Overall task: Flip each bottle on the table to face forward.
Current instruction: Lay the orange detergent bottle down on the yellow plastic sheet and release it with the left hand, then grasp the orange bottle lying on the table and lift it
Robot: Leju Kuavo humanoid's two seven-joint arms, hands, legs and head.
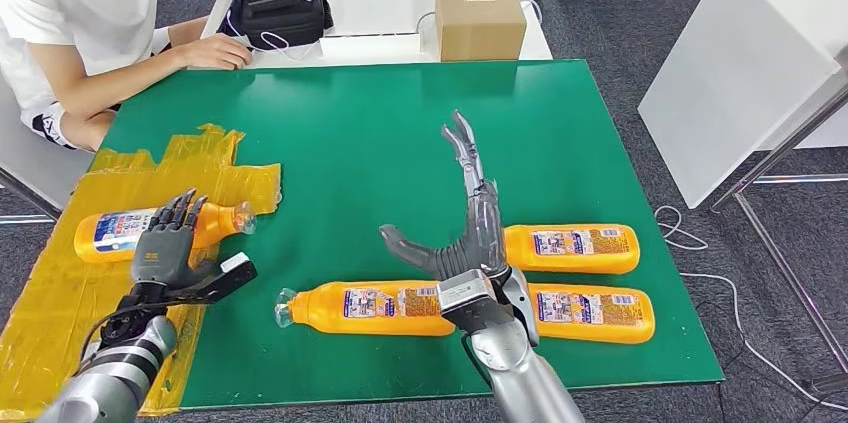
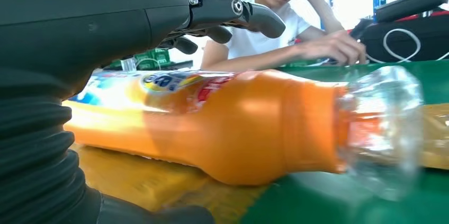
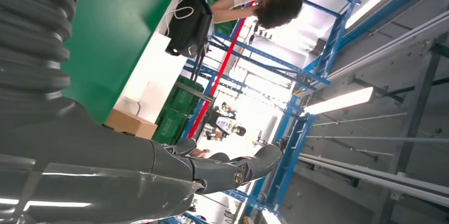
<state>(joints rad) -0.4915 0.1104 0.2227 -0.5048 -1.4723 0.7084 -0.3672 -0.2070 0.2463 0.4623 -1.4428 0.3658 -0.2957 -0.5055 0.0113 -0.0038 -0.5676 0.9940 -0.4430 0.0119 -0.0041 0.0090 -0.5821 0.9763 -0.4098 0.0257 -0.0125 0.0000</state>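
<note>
Far left: a person [image 1: 75,33] sits at the table's corner, forearm resting near a black controller bag [image 1: 280,13].

Left side of the green table [image 1: 380,113]: yellow tape patch [image 1: 60,293] with bottle 1 [image 1: 115,233] lying on it, orange, blue-and-white label up, clear cap pointing toward table centre. The left hand [image 1: 170,248] sits over its middle, fingers held open above the body; the left wrist view shows fingers arched above the bottle and the thumb low beside it. A gap shows between the fingers and the bottle, so it is not a grasp.

Centre: bottle 2 [image 1: 365,308], cap pointing left, label showing. The right hand [image 1: 465,233] is raised above the table between bottles, fingers spread and extended, holding nothing.

Right: bottle 3 [image 1: 572,248] and bottle 4 [image 1: 592,311], parallel, one behind the other, labels up.

Back: cardboard box [image 1: 480,18] on a white table.

Judgement: step in hand is bottle 1. Next move calls for closing the left fingers round the body and rolling or turning it; a round, smooth bottle may slip on tape.
</note>
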